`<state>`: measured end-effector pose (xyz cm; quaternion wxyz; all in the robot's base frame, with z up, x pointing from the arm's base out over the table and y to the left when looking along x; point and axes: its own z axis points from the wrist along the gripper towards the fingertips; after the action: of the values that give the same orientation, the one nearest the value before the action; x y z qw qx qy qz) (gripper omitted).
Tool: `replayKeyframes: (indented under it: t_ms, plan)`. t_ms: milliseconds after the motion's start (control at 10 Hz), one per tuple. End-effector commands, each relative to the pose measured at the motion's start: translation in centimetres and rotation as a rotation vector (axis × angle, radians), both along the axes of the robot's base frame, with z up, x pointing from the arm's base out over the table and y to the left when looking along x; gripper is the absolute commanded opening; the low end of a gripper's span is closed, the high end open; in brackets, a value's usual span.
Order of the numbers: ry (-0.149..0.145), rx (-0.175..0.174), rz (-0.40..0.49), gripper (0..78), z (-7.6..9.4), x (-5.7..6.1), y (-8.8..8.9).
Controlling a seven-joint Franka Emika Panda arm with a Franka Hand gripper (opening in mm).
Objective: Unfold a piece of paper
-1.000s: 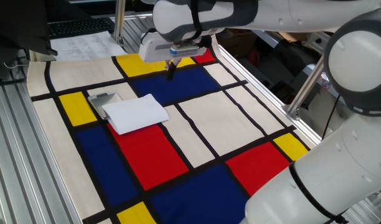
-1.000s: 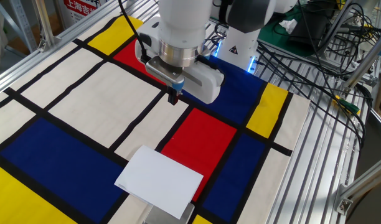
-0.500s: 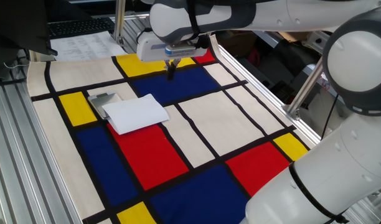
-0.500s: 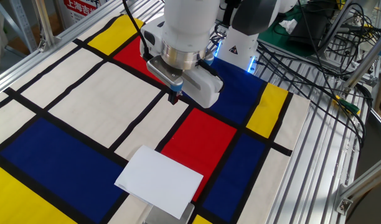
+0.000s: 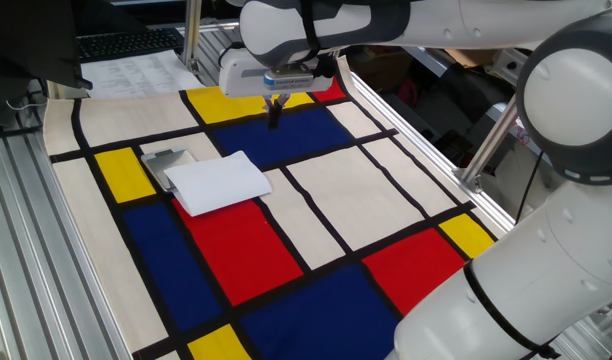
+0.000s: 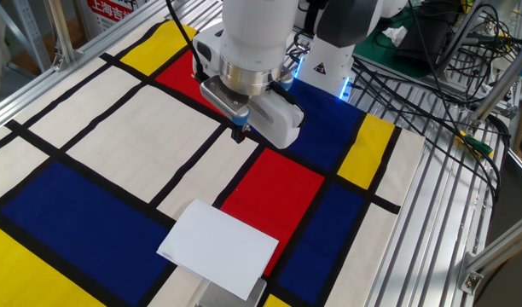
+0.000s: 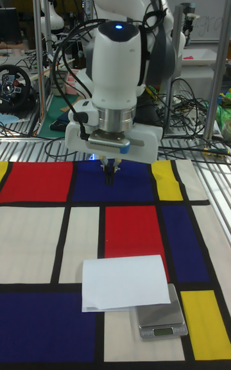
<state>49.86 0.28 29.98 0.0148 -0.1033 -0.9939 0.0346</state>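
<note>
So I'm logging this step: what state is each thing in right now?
piece of paper: folded, flat on the cloth, one edge overlapping the grey scale.
gripper: shut, empty, above the blue panel, apart from the paper.
grey scale: flat, partly under the paper.

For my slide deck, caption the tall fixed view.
Tool hangs above the blue patch, apart from the folded paper partly covering a grey plate.

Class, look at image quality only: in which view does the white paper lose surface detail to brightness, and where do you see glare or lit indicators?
In one fixed view the piece of paper looks nearly featureless white; in the other fixed view a blue light glows at the arm's base; in the tall fixed view a blue lamp shines above the gripper and the grey plate reflects light.
</note>
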Motion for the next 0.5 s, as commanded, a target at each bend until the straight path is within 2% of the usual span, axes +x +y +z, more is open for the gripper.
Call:
replayKeyframes:
  t_ms: [100, 300, 500]
  plan:
    - [-0.001, 0.002, -0.001, 0.0, 0.12, 0.08, -0.01]
    - [-0.002, 0.004, -0.021, 0.0, -0.04, -0.03, 0.04]
    - [-0.003, 0.021, -0.030, 0.0, -0.41, -0.12, 0.09]
